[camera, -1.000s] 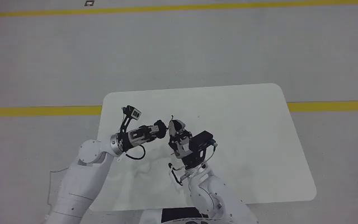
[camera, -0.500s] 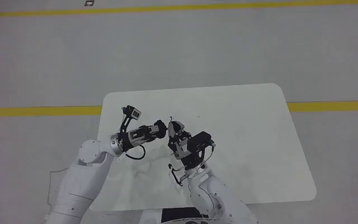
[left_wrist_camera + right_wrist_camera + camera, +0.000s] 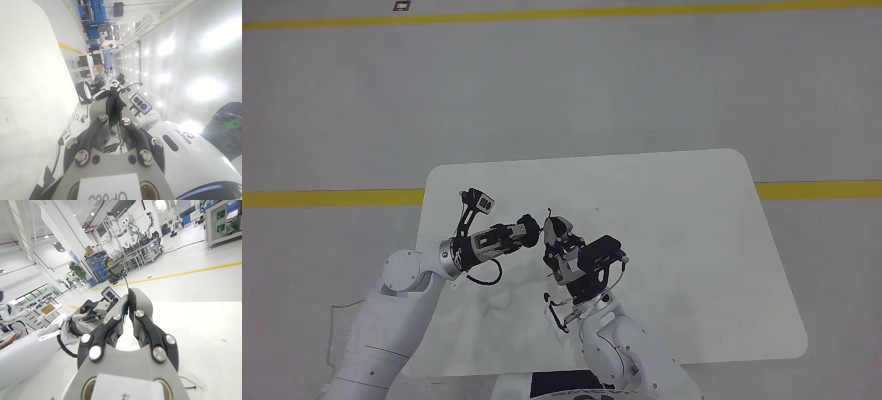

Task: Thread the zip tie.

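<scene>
Above the table (image 3: 692, 200), the right gripper (image 3: 128, 301) is clamped on the thin black zip tie (image 3: 126, 285) and the left gripper (image 3: 113, 103) is closed on it too, so a small misalignment between them could, I think, make it buckle instead of passing through.

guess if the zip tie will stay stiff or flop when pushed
Likely springy: the zip tie stands nearly straight above the shut right tool. It looks thin and light, so it may bow or slip under a push.
</scene>
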Robot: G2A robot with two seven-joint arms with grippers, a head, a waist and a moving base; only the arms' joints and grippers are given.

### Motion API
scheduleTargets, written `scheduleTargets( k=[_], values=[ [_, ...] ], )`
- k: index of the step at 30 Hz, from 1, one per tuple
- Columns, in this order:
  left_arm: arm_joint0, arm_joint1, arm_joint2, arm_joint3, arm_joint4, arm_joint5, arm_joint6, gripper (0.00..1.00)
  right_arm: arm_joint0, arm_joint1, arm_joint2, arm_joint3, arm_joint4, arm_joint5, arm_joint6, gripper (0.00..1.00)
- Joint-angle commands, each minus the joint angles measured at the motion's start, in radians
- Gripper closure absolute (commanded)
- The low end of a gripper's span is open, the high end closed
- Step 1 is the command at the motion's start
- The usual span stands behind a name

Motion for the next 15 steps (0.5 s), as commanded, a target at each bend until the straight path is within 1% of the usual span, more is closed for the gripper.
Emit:
scheduleTargets(
  k=[1,11,12,13,15],
  values=[
    [0.0,0.0,0.0,0.0,0.0,0.0,0.0,1.0,0.0,0.0,-0.001,0.001,0.0,-0.001,0.002,1.0],
    [0.0,0.0,0.0,0.0,0.0,0.0,0.0,1.0,-0.002,0.004,-0.002,-0.001,0.002,-0.01,0.011,1.0],
    [0.0,0.0,0.0,0.0,0.0,0.0,0.0,1.0,-0.003,0.004,-0.001,-0.001,0.003,-0.011,0.012,0.73],
    [0.0,0.0,0.0,0.0,0.0,0.0,0.0,1.0,-0.004,0.004,0.0,-0.003,0.003,-0.011,0.011,0.0],
    [0.0,0.0,0.0,0.0,0.0,0.0,0.0,1.0,-0.006,0.006,0.004,-0.008,0.002,-0.01,0.009,0.0]
  ],
)
